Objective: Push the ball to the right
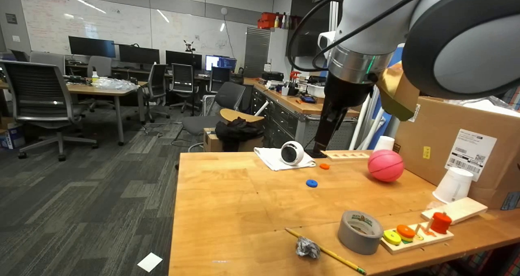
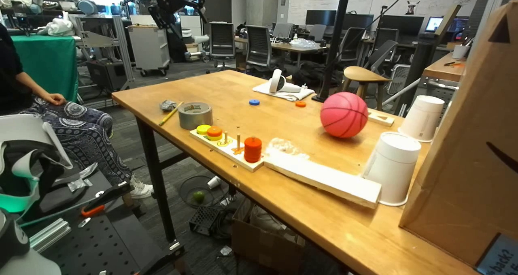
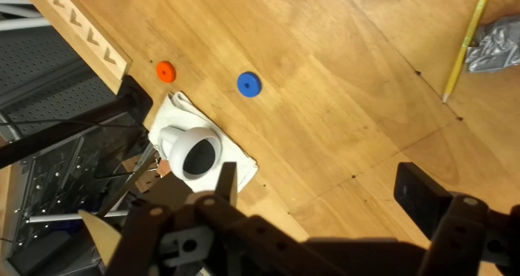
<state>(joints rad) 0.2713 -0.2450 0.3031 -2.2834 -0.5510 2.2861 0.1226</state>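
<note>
The ball (image 1: 386, 166) is pink-red with thin dark seams. It rests on the wooden table (image 1: 227, 203), near the white paper cups and the cardboard box, and shows in both exterior views (image 2: 344, 115). It is out of the wrist view. My gripper (image 3: 317, 174) is open, with a wide gap and nothing between its fingers. It hangs high above the table, well apart from the ball; an exterior view shows it (image 2: 190, 26) at the upper left, across the table from the ball.
White cups (image 2: 392, 167) and a cardboard box (image 1: 451, 146) stand near the ball. A wooden board (image 2: 323, 178), ring toy (image 1: 418, 237), grey tape roll (image 1: 360, 232), pencil (image 1: 341, 259), crumpled foil (image 1: 307, 247), blue disc (image 3: 249, 84), orange disc (image 3: 165, 71), cloth (image 1: 270, 158) and black pole (image 2: 334, 44) are around.
</note>
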